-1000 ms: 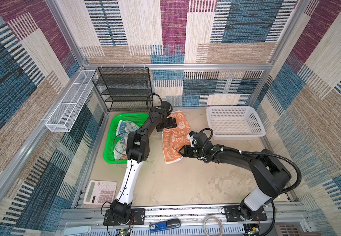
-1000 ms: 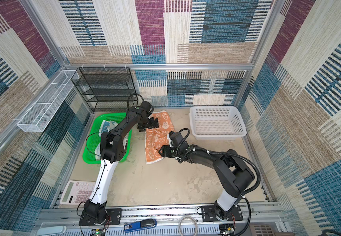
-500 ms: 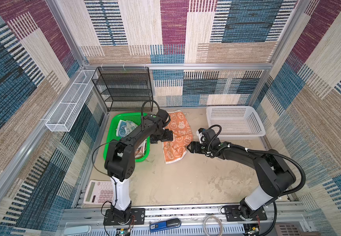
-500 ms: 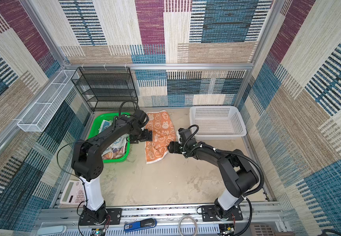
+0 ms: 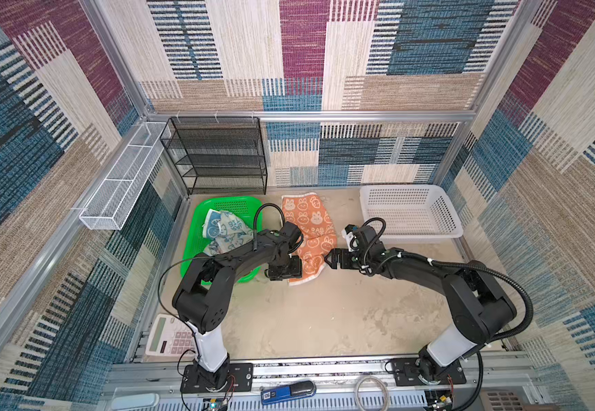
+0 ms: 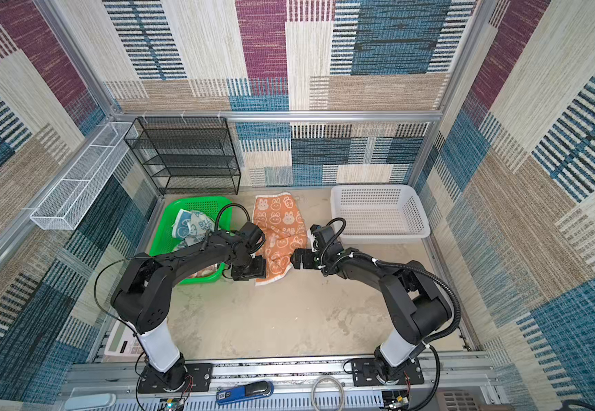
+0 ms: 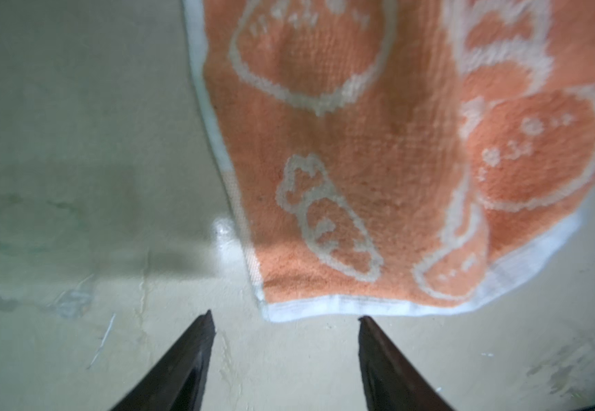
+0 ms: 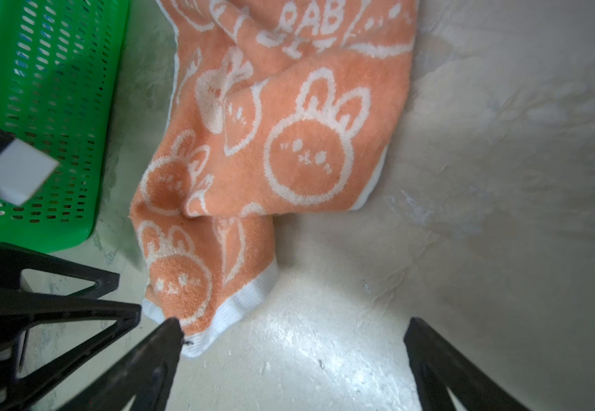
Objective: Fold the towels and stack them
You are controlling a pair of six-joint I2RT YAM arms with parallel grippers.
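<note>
While the orange rabbit-print terry towel lies rumpled, left gripper and right gripper stand open at its hem.

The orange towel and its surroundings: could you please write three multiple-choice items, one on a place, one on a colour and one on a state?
1. Where does the orange towel lie?
A. On the table, between the green basket and the white basket
B. Inside the white basket
C. On the black rack

2. What colour is the towel's hem?
A. Blue
B. White
C. Green

3. How does the right gripper stand?
A. Shut on the towel
B. Shut on a basket rim
C. Open, clamping nothing

Key:
1 A: both top views show it on the table between the baskets.
2 B: the left wrist view shows a white edge strip.
3 C: the right wrist view shows its fingers wide apart.
</note>
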